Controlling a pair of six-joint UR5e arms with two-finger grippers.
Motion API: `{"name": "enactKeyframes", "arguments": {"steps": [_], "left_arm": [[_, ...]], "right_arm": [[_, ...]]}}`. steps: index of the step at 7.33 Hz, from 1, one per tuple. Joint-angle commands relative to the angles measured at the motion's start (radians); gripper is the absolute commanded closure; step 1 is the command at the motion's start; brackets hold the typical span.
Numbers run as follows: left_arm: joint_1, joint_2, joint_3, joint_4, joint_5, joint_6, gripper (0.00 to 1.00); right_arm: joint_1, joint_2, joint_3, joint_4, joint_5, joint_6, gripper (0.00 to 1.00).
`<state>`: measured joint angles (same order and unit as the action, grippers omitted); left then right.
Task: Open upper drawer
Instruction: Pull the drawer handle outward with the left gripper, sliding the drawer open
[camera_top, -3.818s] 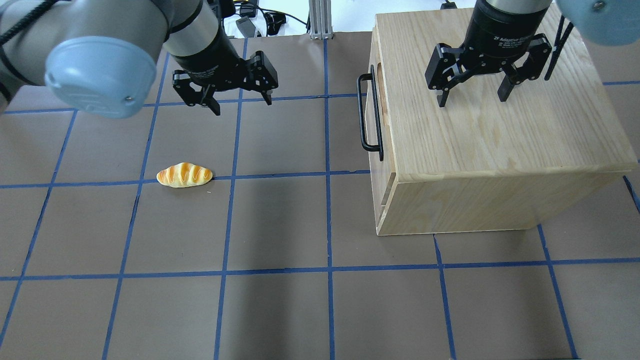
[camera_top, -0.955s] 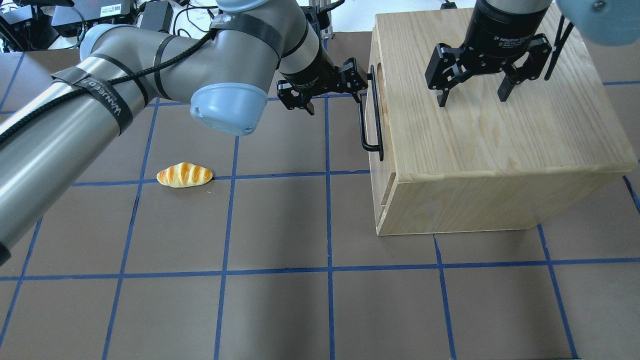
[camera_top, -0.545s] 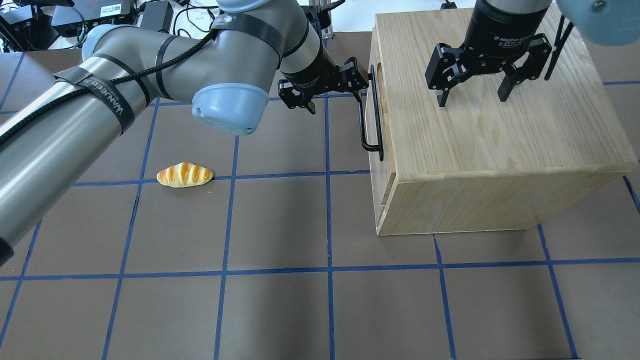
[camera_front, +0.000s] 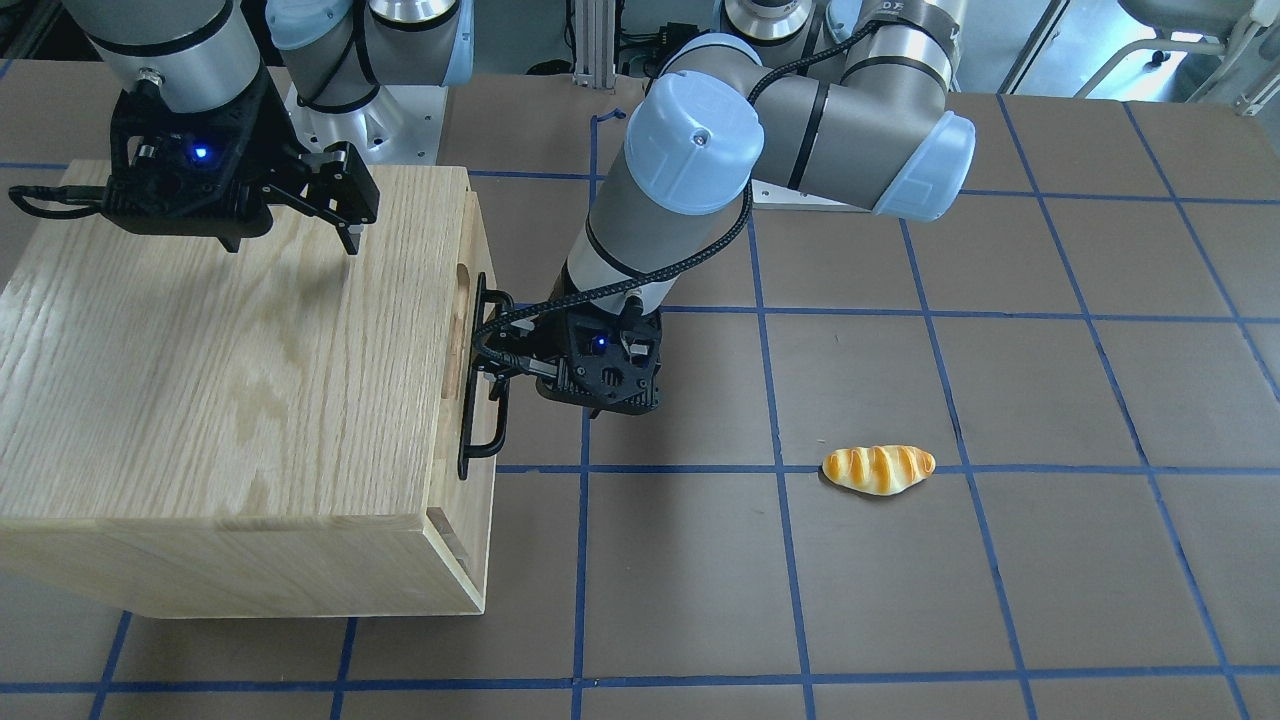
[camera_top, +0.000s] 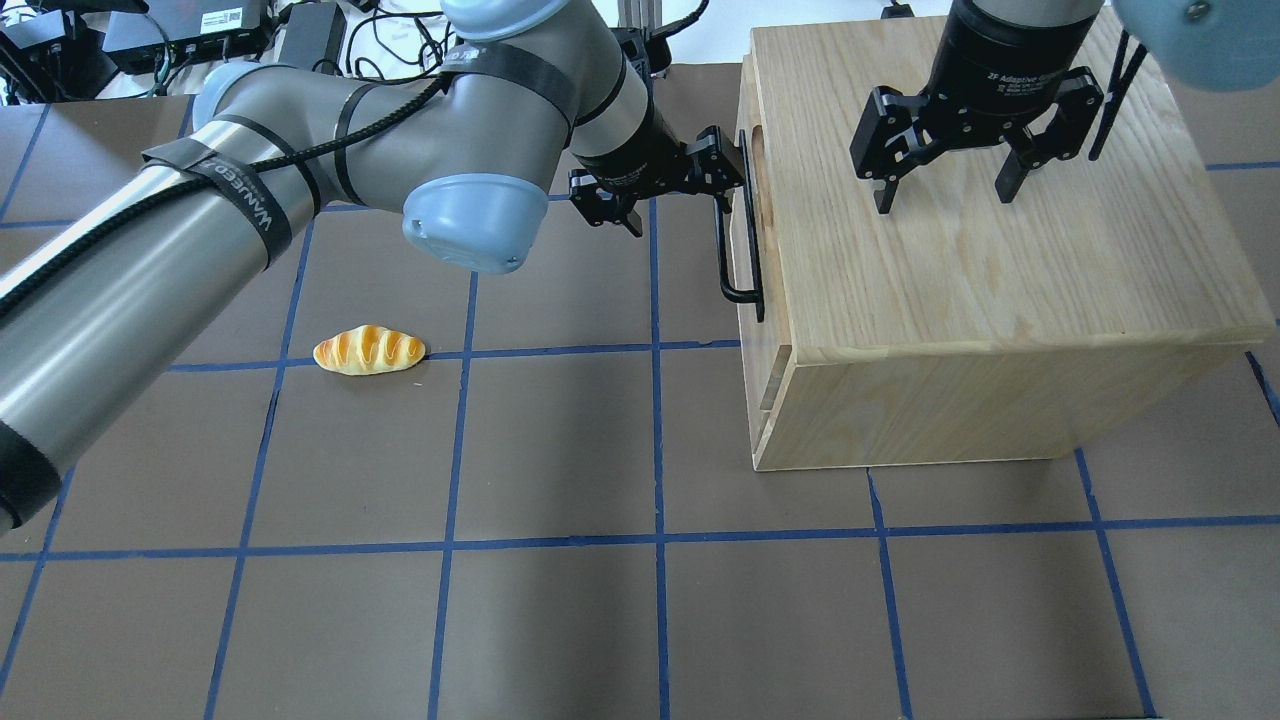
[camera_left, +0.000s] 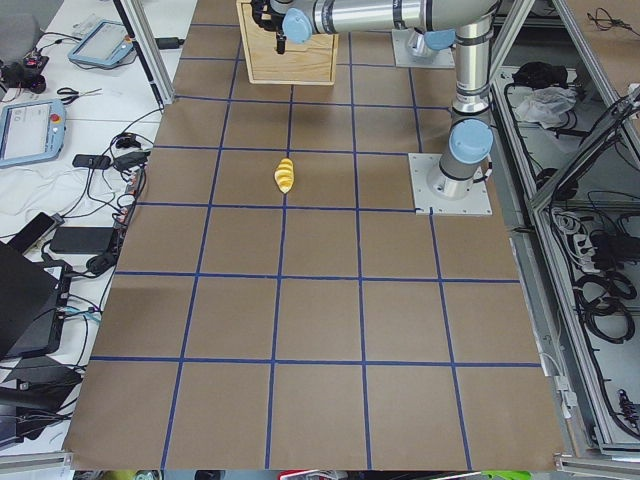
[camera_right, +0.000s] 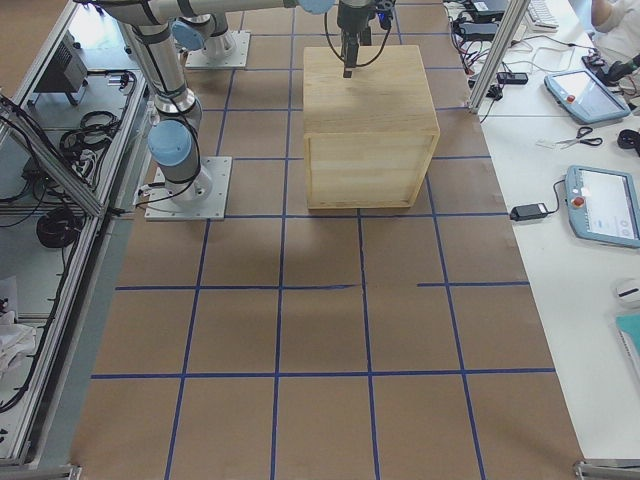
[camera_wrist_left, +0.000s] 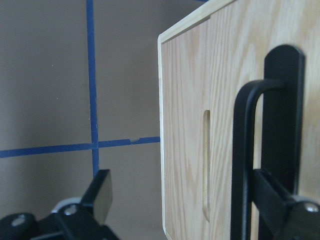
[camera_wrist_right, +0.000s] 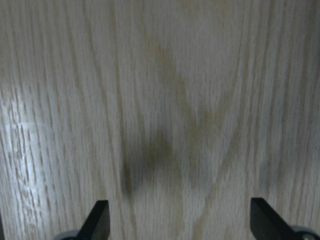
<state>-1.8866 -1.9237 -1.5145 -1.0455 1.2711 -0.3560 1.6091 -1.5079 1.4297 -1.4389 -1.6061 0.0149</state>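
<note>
The upper drawer's pale-wood front (camera_wrist_left: 187, 125) faces left on the oak cabinet (camera_top: 1000, 260) and looks closed. Its long black bar handle (camera_top: 722, 240) also shows in the front-facing view (camera_front: 478, 390) and the left wrist view (camera_wrist_left: 242, 165), beside the oval notch (camera_wrist_left: 206, 165). My left gripper (camera_top: 672, 188) is open at the handle's upper end. In the left wrist view (camera_wrist_left: 185, 205) the bar stands just inside one finger (camera_wrist_left: 280, 200); the other finger (camera_wrist_left: 100, 192) is off the panel's edge. My right gripper (camera_top: 945, 195) is open and empty above the cabinet top (camera_wrist_right: 165, 100).
A toy bread roll (camera_top: 369, 350) lies on the brown table with blue grid lines (camera_top: 560, 450), well left of the cabinet; it also shows in the front-facing view (camera_front: 878, 469). The left arm's elbow (camera_top: 470, 215) hangs over the table's back left.
My left arm has swung from the back left to the drawer front and edged right, so the handle's upper end now sits between its open fingers. The right gripper, drawer and roll have not moved.
</note>
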Motion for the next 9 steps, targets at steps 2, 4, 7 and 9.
{"name": "enactKeyframes", "arguments": {"steps": [2, 4, 7, 9], "left_arm": [[0.012, 0.002, -0.016, -0.002, 0.049, 0.077, 0.0], [0.11, 0.031, -0.027, -0.034, 0.064, 0.119, 0.0], [0.199, 0.054, -0.049, -0.059, 0.068, 0.181, 0.0], [0.25, 0.077, -0.055, -0.109, 0.073, 0.204, 0.0]], "right_arm": [[0.0, 0.0, 0.0, 0.0, 0.0, -0.001, 0.0], [0.0, 0.0, 0.001, 0.0, 0.0, -0.001, 0.0], [0.0, 0.0, 0.001, 0.0, 0.0, 0.0, 0.0], [0.0, 0.0, 0.001, 0.0, 0.0, 0.0, 0.0]]}}
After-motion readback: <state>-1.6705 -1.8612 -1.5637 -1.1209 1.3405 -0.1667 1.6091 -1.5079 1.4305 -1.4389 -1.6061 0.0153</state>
